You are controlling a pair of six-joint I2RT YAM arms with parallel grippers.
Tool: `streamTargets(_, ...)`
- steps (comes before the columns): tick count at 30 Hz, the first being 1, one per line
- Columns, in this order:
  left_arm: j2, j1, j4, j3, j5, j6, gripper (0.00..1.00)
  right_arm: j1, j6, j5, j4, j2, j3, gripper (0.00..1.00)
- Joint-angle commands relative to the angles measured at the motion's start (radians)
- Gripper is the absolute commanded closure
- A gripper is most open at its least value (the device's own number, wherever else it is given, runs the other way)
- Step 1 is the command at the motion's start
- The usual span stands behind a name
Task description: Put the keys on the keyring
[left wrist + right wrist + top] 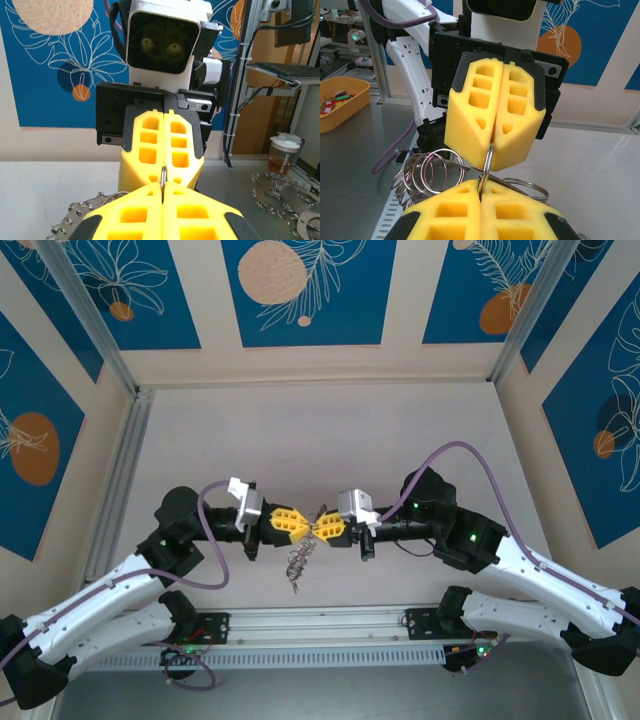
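Top view: my left gripper (300, 524) and right gripper (324, 528) meet tip to tip, both clamped on the keyring (300, 558), which dangles below them.
Left wrist: only the ring's thin edge (163, 178) is pinched, so it could slip.
Right wrist: loose loops (432, 170) hang alongside; an uneven pull could twist the ring free.

The worktop (330, 430) is a pale, matte slab with an aluminium rail (320, 622) along its near edge. Over its near middle is the keyring (300, 558), a bunch of silvery loops; whether its lower end touches the surface cannot be told. On the near side of the rail, a grey metal surface (355, 165) carries an orange tray (340, 100) of small coloured bits and some loose silvery rings (280, 195).
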Motion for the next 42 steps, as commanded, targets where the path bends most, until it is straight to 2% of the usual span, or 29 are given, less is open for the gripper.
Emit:
streamTargets(1,-0.015,0.009,-0.162,0.067,-0.006,0.096,1.0,-0.014,0.031,0.016,0.0,-0.002,0.019,1.0)
streamTargets(3,-0.022,0.008,-0.328,0.126,-0.053,0.183,1.0,-0.023,0.032,0.021,-0.035,0.011,0.039,1.0)
streamTargets(7,-0.002,-0.001,-0.634,0.262,-0.161,0.339,0.84,-0.025,0.02,0.062,-0.093,0.032,0.071,1.0)
streamTargets(10,0.026,-0.02,-0.778,0.341,-0.224,0.423,0.75,-0.025,0.017,0.081,-0.127,0.052,0.095,1.0)
streamTargets(14,0.071,-0.054,-0.895,0.409,-0.292,0.495,0.72,-0.024,0.005,0.089,-0.159,0.08,0.125,1.0)
streamTargets(20,0.098,-0.07,-0.924,0.429,-0.333,0.532,0.7,-0.022,-0.008,0.07,-0.178,0.103,0.149,1.0)
streamTargets(26,0.133,-0.073,-0.924,0.444,-0.324,0.542,0.7,-0.007,-0.03,0.059,-0.189,0.119,0.158,1.0)
streamTargets(30,0.138,-0.071,-0.91,0.443,-0.317,0.541,0.83,0.003,-0.043,0.076,-0.205,0.134,0.171,1.0)
streamTargets(31,0.139,-0.072,-0.904,0.439,-0.312,0.535,0.89,0.006,-0.046,0.079,-0.206,0.135,0.172,1.0)
streamTargets(32,0.14,-0.073,-0.899,0.436,-0.306,0.533,1.0,0.011,-0.049,0.085,-0.207,0.136,0.172,1.0)
streamTargets(38,0.09,-0.071,-0.777,0.367,-0.256,0.458,1.0,0.014,-0.046,0.093,-0.187,0.113,0.148,1.0)
streamTargets(42,0.03,-0.063,-0.627,0.293,-0.19,0.366,1.0,0.013,-0.033,0.087,-0.161,0.081,0.113,0.82)
